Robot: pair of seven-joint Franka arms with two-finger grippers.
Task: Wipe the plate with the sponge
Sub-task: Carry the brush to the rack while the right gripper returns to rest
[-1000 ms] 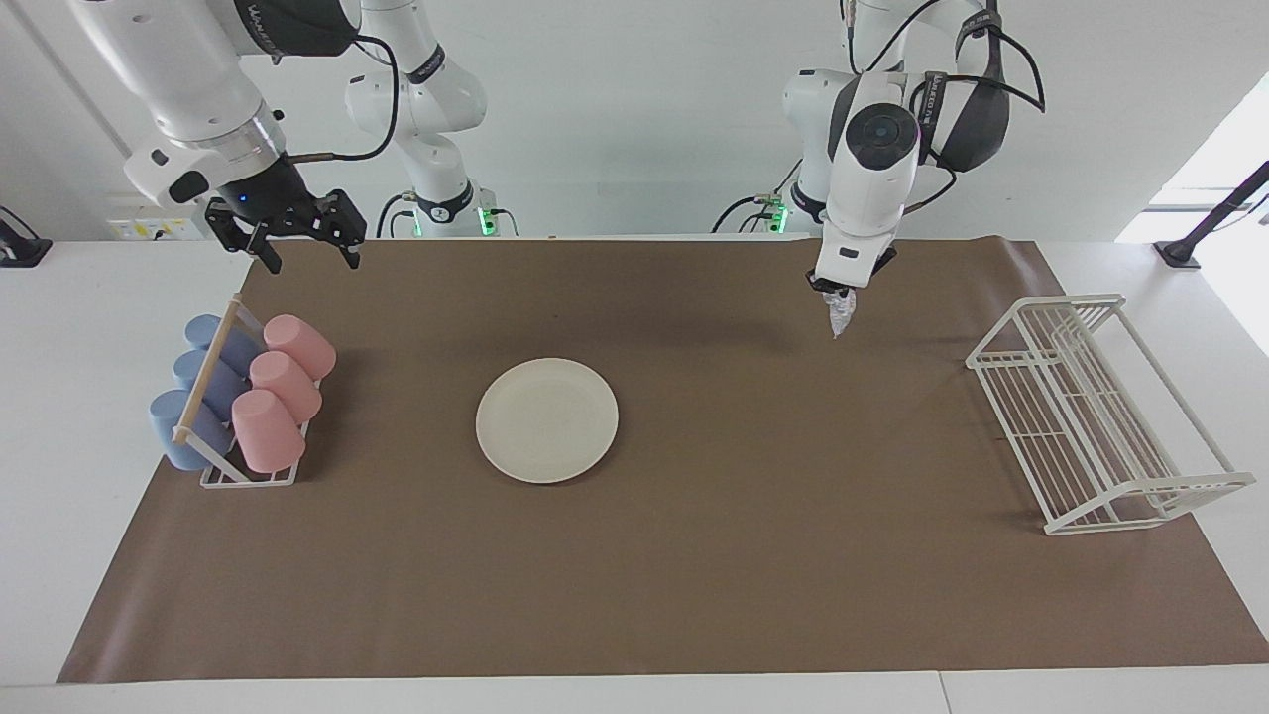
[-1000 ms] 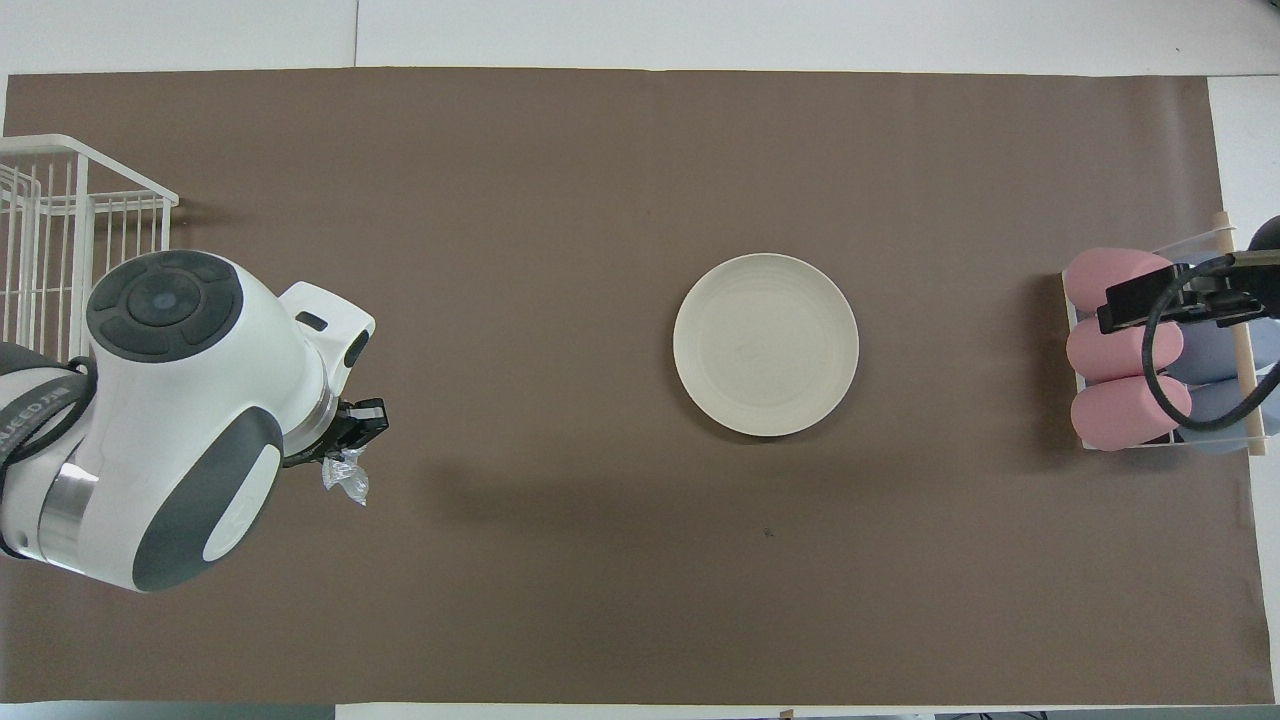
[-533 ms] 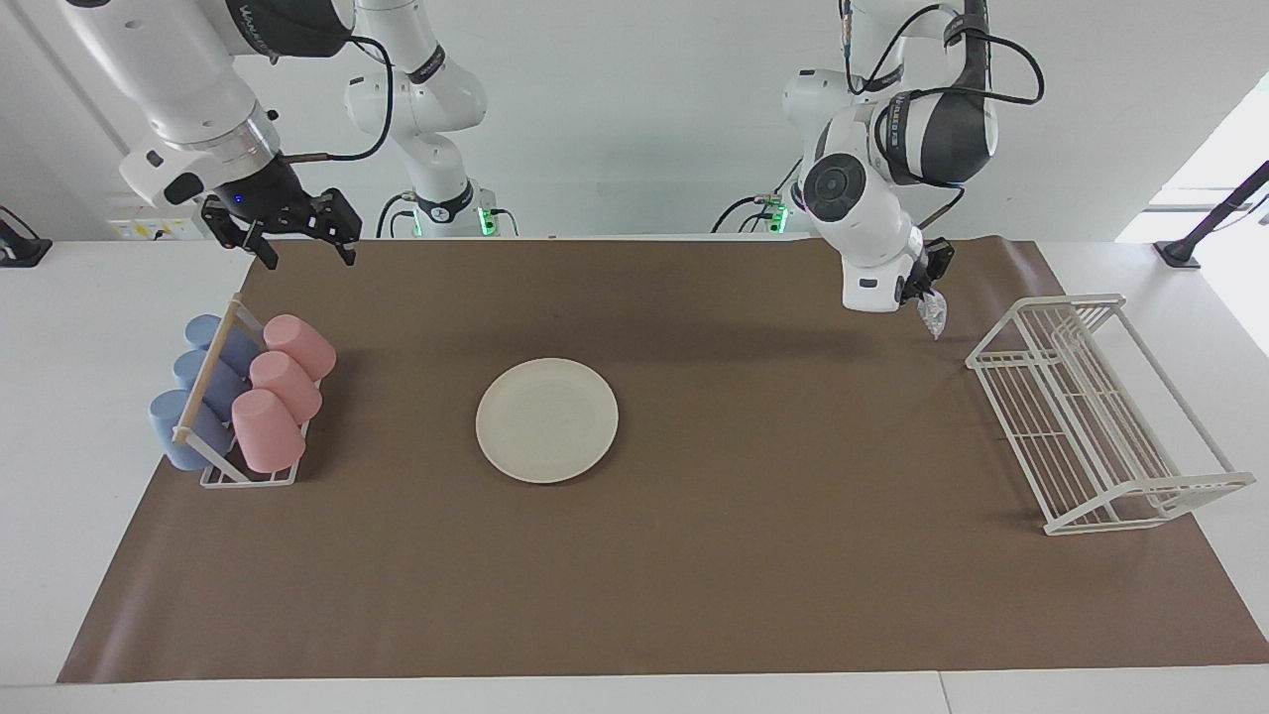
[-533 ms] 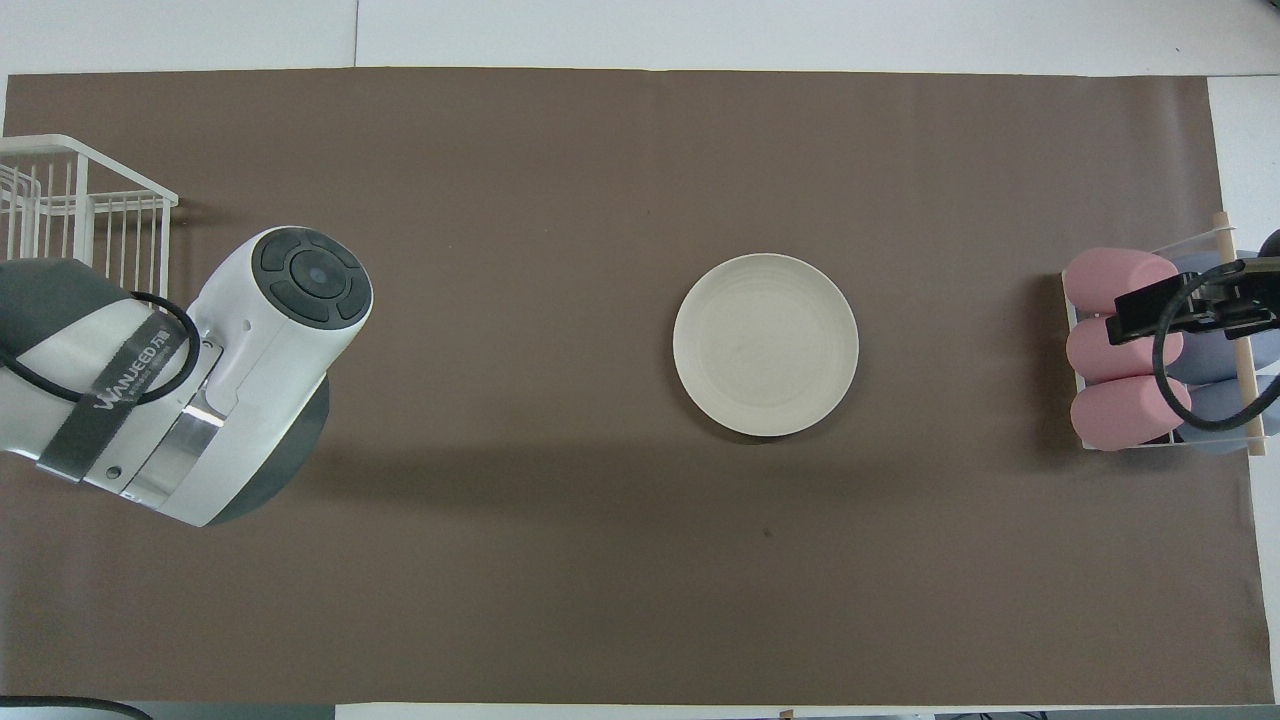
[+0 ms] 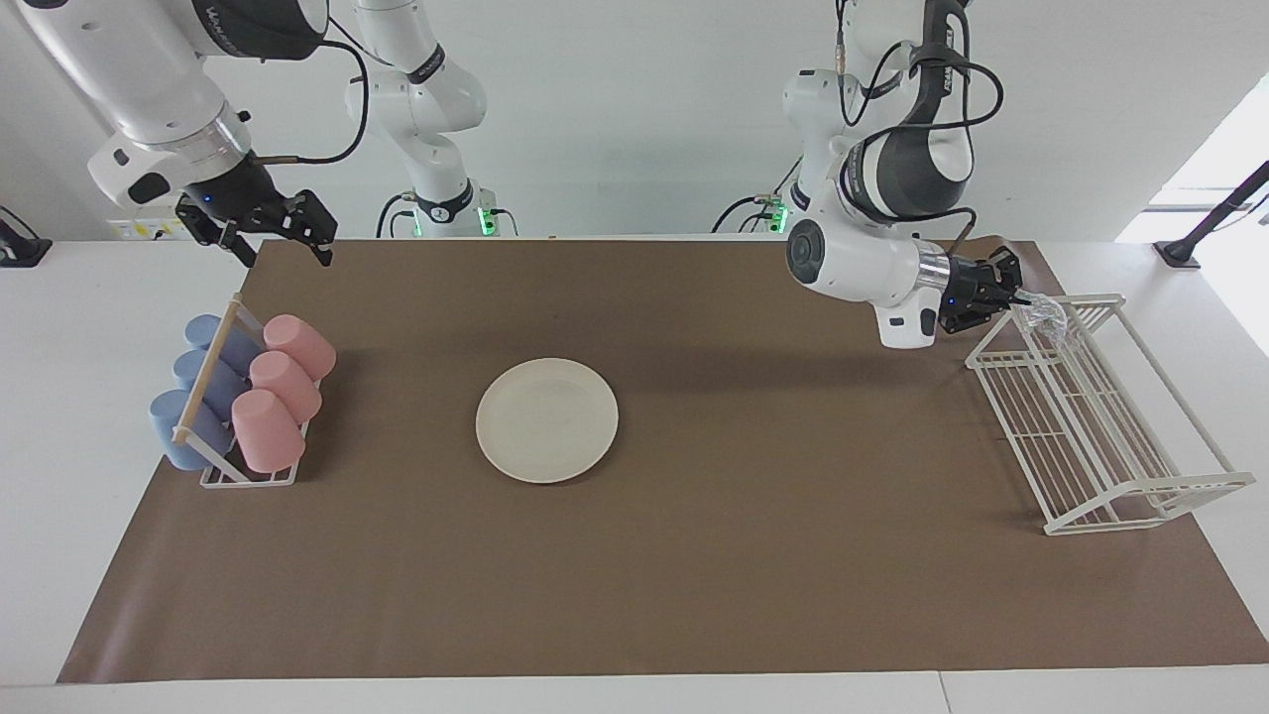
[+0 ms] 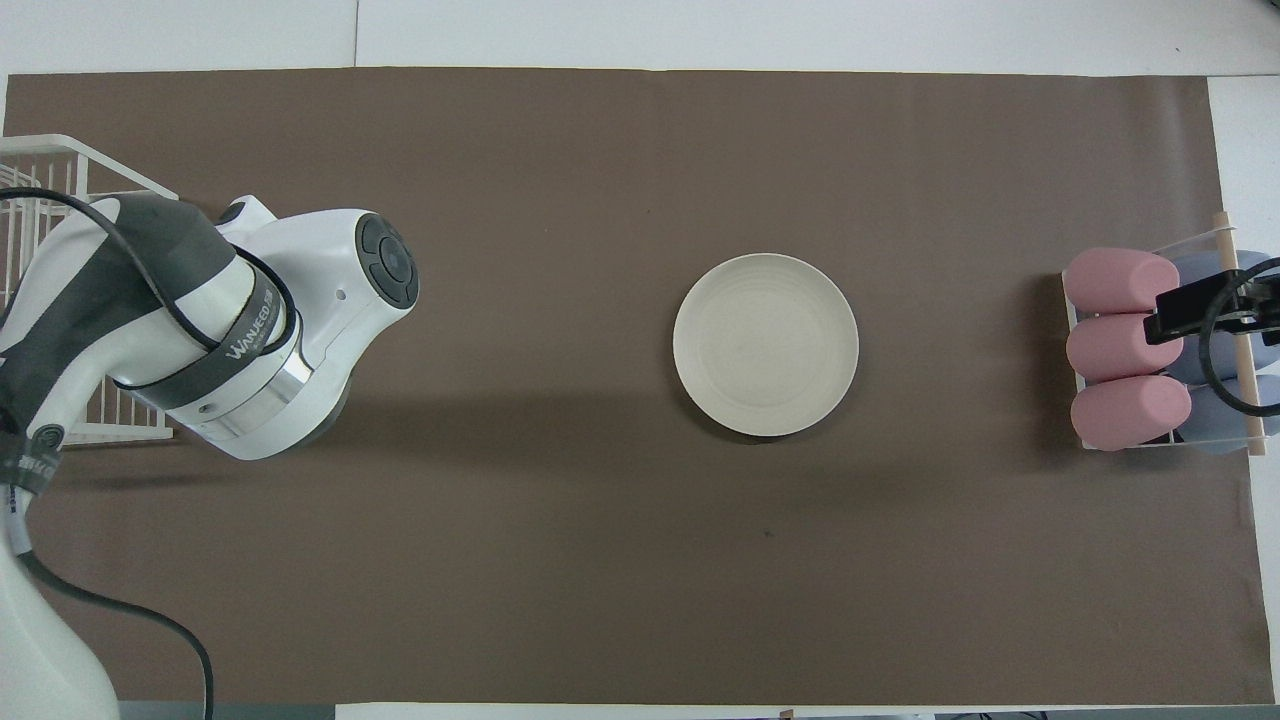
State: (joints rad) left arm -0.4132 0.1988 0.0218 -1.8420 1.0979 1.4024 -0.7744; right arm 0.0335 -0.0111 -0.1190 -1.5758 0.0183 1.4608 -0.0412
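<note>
The cream-white plate (image 5: 547, 419) lies flat in the middle of the brown mat; it also shows in the overhead view (image 6: 766, 344). My left gripper (image 5: 1013, 294) points sideways and is shut on the silvery sponge (image 5: 1043, 314), holding it over the robots' end of the white wire rack (image 5: 1091, 412). In the overhead view the left arm hides both the gripper and the sponge. My right gripper (image 5: 278, 248) hangs open and empty in the air over the mat's edge, above the cup rack's end nearer the robots.
A rack of pink cups (image 5: 281, 391) and blue cups (image 5: 198, 387) stands at the right arm's end of the mat, also in the overhead view (image 6: 1118, 349). The wire rack (image 6: 50, 215) stands at the left arm's end.
My left arm has swung the sponge away from the plate, toward the left arm's end, and turned the gripper sideways over the wire rack. My right gripper has drifted slightly outward.
</note>
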